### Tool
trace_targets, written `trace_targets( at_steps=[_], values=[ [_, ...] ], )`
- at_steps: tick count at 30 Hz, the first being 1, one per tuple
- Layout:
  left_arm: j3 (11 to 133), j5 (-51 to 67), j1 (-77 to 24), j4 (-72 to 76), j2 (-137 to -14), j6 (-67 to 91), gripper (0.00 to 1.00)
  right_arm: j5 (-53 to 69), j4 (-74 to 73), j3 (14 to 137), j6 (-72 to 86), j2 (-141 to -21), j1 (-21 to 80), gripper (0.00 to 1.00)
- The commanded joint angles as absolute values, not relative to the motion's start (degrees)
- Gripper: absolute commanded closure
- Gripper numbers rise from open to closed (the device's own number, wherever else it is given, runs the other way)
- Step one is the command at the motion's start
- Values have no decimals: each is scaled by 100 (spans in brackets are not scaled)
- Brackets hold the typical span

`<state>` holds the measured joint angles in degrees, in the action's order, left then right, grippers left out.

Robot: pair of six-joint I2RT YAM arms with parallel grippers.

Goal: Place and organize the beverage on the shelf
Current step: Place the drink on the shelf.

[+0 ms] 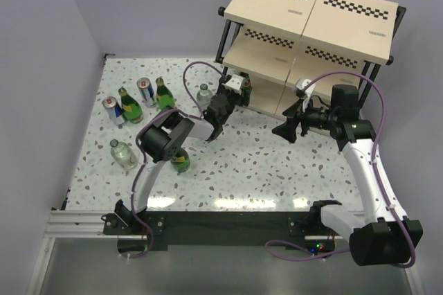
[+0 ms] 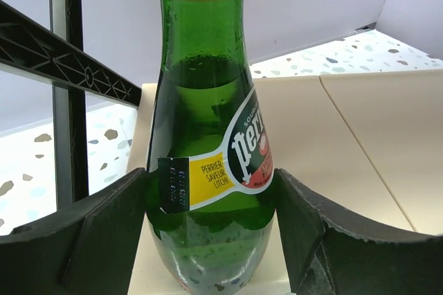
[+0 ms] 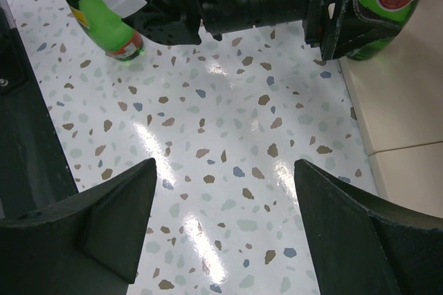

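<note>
The scene is lit brightly and evenly from above, white glare is thrown in streaks across the glossy counter (image 3: pixel 228 191) in the right wrist view and along its near edge in the top view, shadows are kept soft, and the green bottle (image 2: pixel 201 122) is rendered sharp.

We record two arms, left arm (image 1: pixel 143 179) and right arm (image 1: pixel 367 163): white link shells, black joint housings, purple cables (image 1: pixel 201 64) along each. Right gripper (image 3: pixel 221 222) fingers (image 3: pixel 104 226): matte black wedges. Base indicator light (image 1: pixel 315 247), possibly red.
</note>
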<state>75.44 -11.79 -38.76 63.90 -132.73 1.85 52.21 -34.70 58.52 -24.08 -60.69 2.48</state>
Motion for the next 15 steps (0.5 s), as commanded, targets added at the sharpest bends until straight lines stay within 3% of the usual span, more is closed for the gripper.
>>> trace_targets(
  at_steps=[1,15],
  values=[
    [7831,-1397,-3850,6390,-13078,79,32,5379,-3410,5968,-2470,-5985,211,16],
    [8236,-1661,-3841,6179,-13236,26,32,5361,-3401,5950,-2487,-5985,220,16]
  ],
)
